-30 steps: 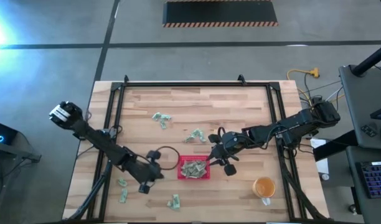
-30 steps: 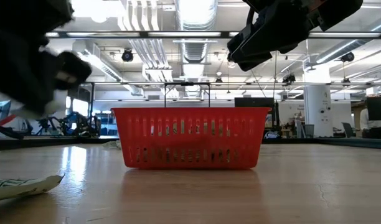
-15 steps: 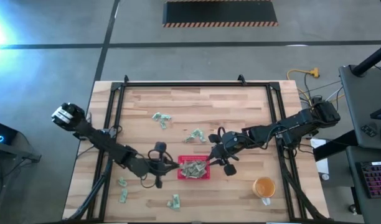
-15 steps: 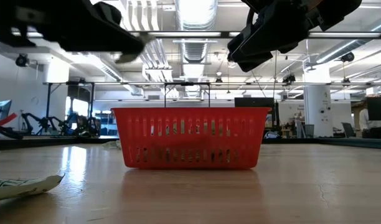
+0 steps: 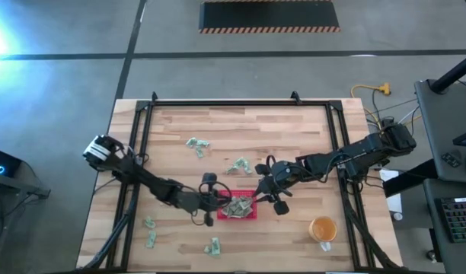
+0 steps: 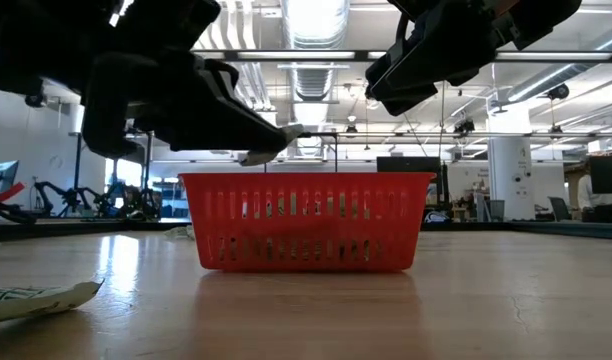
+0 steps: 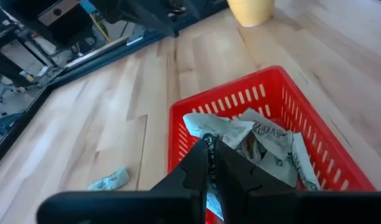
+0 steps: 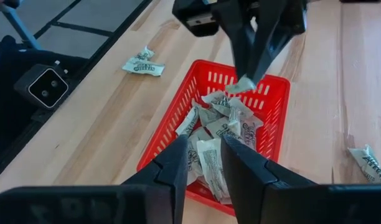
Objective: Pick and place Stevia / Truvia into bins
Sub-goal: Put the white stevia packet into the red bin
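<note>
1. Butcher-block table (image 5: 294, 137) under a bright workshop hall; red tray (image 5: 250, 215) near the front middle, already piled with sachets (image 8: 218, 130)
2. Left gripper (image 5: 217, 202) over the tray's left wall, jaws pinched shut on one sachet (image 8: 243, 83), carried just above the heap
3. Right gripper (image 5: 262, 190) hanging at the tray's right rim, jaws part open around nothing, no sachet seen between them
4. Loose sachets still lying behind the tray (image 5: 238, 165) and left of it near the table's front edge (image 5: 150, 239)
5. Likely risks: release too close to the left wall, so the light sachet flutters outside the tray; paper sticking to a finger on opening; both grippers crowding the tray, so a clash or a nudge that shifts it
</note>
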Tool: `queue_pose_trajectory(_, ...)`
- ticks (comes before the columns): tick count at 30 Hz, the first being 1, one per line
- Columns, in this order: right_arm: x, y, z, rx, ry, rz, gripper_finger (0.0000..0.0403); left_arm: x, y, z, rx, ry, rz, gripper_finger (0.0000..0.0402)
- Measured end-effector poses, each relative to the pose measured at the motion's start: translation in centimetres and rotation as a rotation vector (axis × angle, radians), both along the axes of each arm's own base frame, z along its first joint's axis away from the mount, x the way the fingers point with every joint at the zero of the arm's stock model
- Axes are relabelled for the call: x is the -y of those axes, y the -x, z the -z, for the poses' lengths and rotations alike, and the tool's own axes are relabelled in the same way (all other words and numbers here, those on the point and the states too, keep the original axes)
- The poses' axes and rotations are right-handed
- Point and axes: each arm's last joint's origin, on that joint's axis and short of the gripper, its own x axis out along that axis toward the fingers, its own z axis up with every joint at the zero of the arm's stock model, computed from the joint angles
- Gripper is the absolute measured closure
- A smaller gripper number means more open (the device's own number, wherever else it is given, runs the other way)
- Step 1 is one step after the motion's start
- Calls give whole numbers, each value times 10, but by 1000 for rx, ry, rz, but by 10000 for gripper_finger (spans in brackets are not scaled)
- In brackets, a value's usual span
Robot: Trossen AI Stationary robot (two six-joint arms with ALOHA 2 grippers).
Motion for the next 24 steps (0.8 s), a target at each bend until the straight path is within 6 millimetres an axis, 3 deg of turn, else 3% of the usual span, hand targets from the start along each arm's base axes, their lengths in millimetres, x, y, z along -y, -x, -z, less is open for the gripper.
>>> queue_pose_trajectory(11,0,0,0,-1,4,-3,329,2,-1,-1,-26,20,74,388)
queue_pose_trajectory(19,0,0,0,6,21,-14,325,2,0,1,-57,13,87,301)
queue_pose_trajectory(24,3,0,2,33,146,43,325,-2,6,-5,-96,-9,62,262)
